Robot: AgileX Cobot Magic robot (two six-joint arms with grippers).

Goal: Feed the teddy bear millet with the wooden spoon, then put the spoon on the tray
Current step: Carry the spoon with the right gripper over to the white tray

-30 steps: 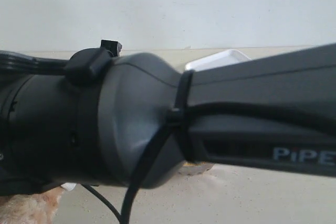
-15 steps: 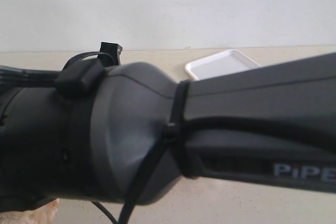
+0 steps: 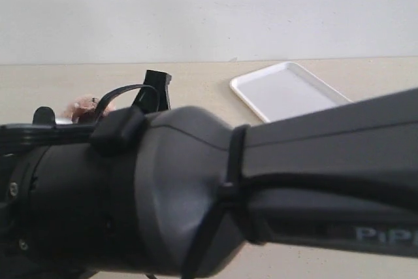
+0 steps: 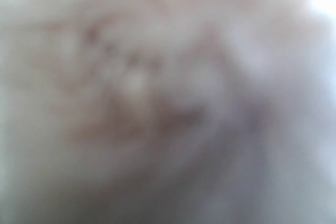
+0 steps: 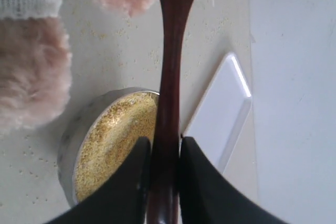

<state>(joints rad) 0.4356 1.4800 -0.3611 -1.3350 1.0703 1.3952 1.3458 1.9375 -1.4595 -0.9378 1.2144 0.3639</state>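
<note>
Two right fingers (image 5: 128,182) pinching wooden spoon (image 5: 170,66), millet (image 5: 113,145) beside tray (image 5: 223,108), left fingers indiscernible, arm (image 3: 196,207) blocking view

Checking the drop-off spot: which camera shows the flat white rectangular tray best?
The exterior view: the flat white rectangular tray lies bare, its near edge behind the robot arm. The right wrist view shows part of it past the dark wooden spoon. The left wrist view is all blur.
</note>
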